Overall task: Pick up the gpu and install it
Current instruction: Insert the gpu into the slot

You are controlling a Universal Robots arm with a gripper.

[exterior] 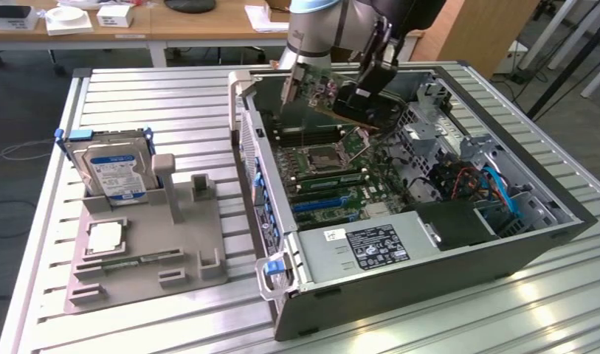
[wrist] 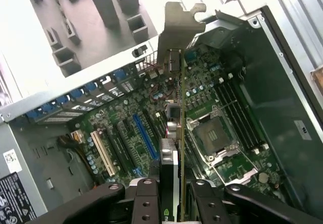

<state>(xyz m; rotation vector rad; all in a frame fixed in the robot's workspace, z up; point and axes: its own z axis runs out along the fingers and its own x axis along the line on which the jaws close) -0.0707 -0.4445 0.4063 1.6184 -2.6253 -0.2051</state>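
Black fingers [wrist: 146, 204] pinching thin flat gpu [wrist: 170, 168] — grey metal bracket [wrist: 176, 27] at end — above green motherboard [wrist: 126, 125].

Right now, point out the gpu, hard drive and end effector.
gpu [exterior: 314, 92], exterior view, green board face.
hard drive [exterior: 114, 175], exterior view, blue-white label.
end effector [wrist: 172, 200], wrist view, midway between fingertips.

The table [exterior: 152, 96] is ribbed bare metal with a dull sheen, and the grey stand [exterior: 181, 236] on it looks like matt plastic. The gpu [wrist: 176, 32] has a plain metal bracket. The computer case [exterior: 398, 295] is matt dark sheet metal.
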